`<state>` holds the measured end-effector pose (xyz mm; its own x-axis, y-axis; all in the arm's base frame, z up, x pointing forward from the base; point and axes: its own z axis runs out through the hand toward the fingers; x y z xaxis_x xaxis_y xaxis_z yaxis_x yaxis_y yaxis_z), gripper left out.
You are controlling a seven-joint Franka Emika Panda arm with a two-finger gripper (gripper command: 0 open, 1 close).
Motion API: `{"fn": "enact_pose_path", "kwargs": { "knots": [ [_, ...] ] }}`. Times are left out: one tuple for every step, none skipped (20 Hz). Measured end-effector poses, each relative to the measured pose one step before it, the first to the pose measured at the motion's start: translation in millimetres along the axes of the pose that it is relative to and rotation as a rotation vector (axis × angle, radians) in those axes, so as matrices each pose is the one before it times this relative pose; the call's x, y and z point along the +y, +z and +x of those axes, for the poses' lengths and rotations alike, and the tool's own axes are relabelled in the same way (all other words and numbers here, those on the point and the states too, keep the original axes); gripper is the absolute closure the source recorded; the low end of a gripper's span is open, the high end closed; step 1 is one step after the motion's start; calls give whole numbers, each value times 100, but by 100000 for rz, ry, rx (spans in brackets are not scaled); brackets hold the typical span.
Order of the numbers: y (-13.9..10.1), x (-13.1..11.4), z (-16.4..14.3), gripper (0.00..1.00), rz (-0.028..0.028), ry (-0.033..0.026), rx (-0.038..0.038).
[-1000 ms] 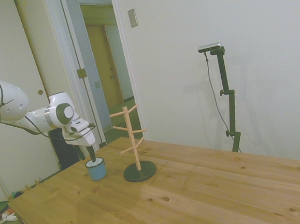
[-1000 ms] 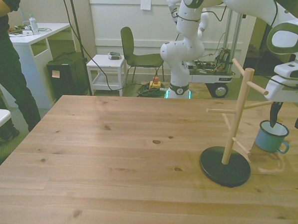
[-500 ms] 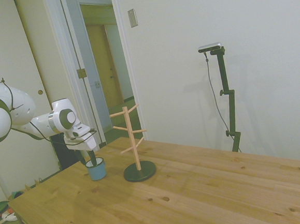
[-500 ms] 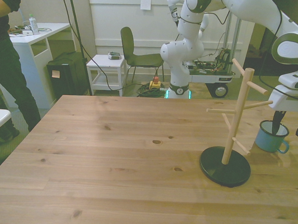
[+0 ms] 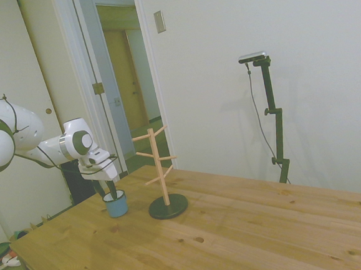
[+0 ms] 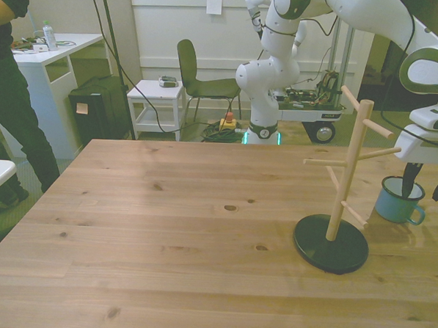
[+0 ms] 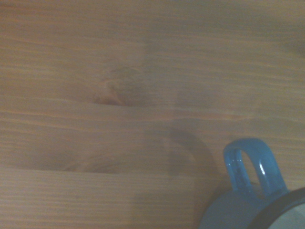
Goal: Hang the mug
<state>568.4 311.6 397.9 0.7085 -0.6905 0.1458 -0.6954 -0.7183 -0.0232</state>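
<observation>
tool [image 6: 426, 182] spread, one finger inside the upright mug [image 6: 398, 202], the other outside its rim

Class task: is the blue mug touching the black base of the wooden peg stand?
Apart. In the front view, bare table shows between the mug and the peg stand's black base; the side view shows the same gap.

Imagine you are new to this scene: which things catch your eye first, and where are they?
The wooden peg stand stands upright on its dark round base toward the front view's right. Just beyond it, near the table's right edge, the small blue mug sits upright. The white arm's gripper is open, with one dark finger dipping inside the mug's rim and the other outside.
</observation>
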Motion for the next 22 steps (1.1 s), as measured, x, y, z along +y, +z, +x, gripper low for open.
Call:
{"fn": "enact_pose_path", "kwargs": {
  "knots": [
    [73,94,246,100,-513,380,31],
    [73,56,229,100,-323,308,47],
    [124,50,170,100,-276,215,18],
    [150,16,60,100,-245,58,-54],
    [148,-7,-6,100,-213,-28,-92],
    [139,-14,-26,100,-192,-47,-95],
    [113,-16,-34,100,-159,-62,-82],
    [95,-12,-26,100,-132,-43,-67],
    [69,-7,-14,100,-95,-25,-47],
    [46,-3,-7,100,-65,-12,-30],
    [42,5,-7,100,-69,-11,-27],
    [43,16,-14,100,-87,-19,-27],
    [40,17,-15,100,-83,-19,-25],
    [27,11,-13,100,-53,-19,-17],
    [17,7,-11,100,-36,-13,-10],
    [17,7,-7,100,-37,-10,-10],
    [18,8,-6,100,-36,-7,-10],
    [19,10,1,100,-41,5,-7],
    [24,15,11,100,-49,21,-1],
    [40,24,22,100,-89,41,-4],
    [56,35,30,100,-118,55,-6],
    [35,26,34,100,-77,58,6]
  ]
}}
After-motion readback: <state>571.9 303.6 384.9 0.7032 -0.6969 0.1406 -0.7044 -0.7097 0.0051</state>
